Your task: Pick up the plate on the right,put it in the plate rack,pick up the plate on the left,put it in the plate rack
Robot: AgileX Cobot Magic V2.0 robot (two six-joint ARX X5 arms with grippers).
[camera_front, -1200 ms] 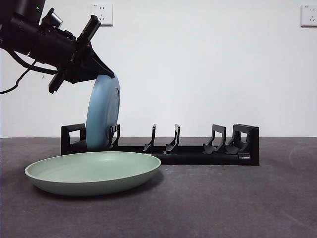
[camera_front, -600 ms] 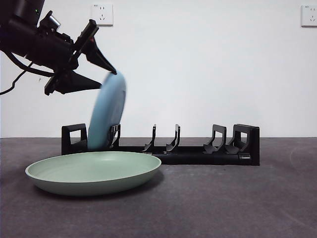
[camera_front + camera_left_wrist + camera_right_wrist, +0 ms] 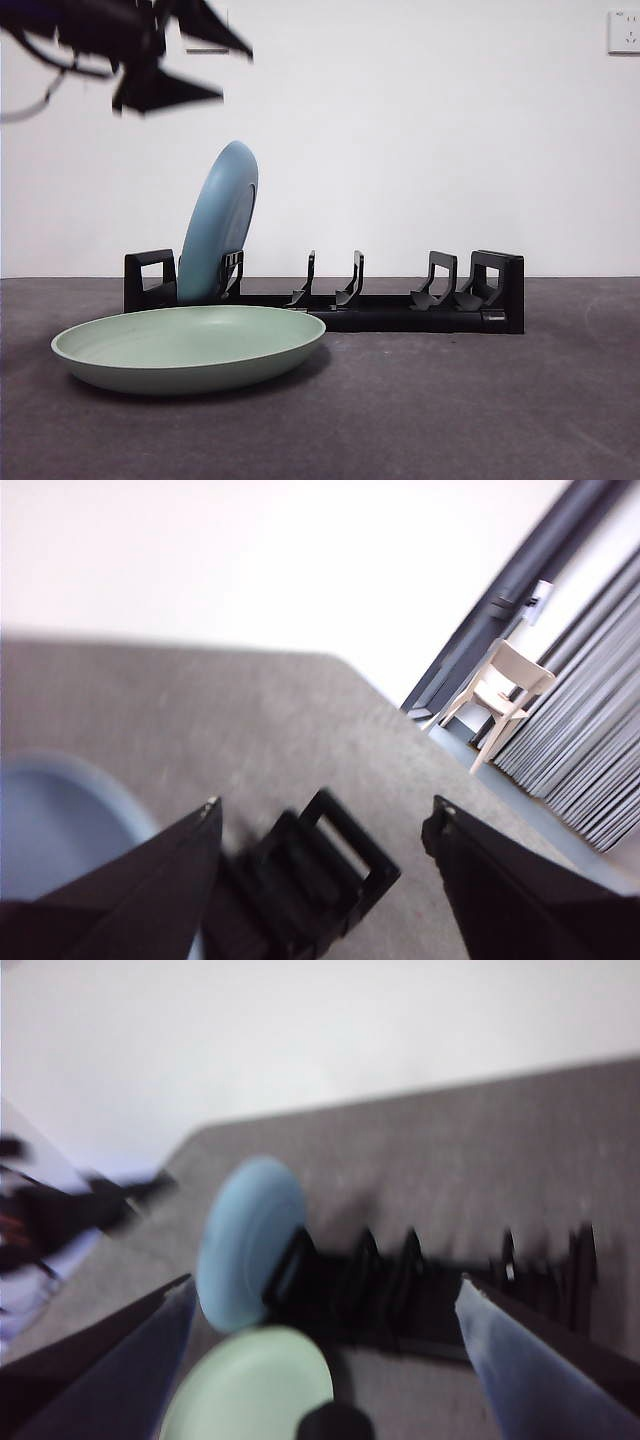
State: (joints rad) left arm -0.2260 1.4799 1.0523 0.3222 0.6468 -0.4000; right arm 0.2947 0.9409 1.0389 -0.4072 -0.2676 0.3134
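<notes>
A light blue plate (image 3: 222, 225) stands on edge in the left end slot of the black plate rack (image 3: 400, 305), leaning right against a prong, with nothing holding it. A pale green plate (image 3: 190, 345) lies flat on the table in front of the rack's left end. My left gripper (image 3: 236, 72) is open, blurred, high above the blue plate at the top left. Its wrist view shows the blue plate (image 3: 50, 830) and the rack's loop end (image 3: 320, 870) below the spread jaws. My right gripper (image 3: 323, 1282) is open and empty, far back, overlooking the blue plate (image 3: 250, 1240), green plate (image 3: 250, 1385) and rack (image 3: 450, 1300).
The rack's other slots to the right hold nothing. A wall socket (image 3: 623, 30) sits on the white wall behind. Past the table's edge stands a beige chair (image 3: 505, 695). The left arm (image 3: 60, 1215) shows blurred in the right wrist view.
The left gripper opened, let go of the blue plate and rose away up. The plate tipped slightly to the right and now rests in the rack by itself.
</notes>
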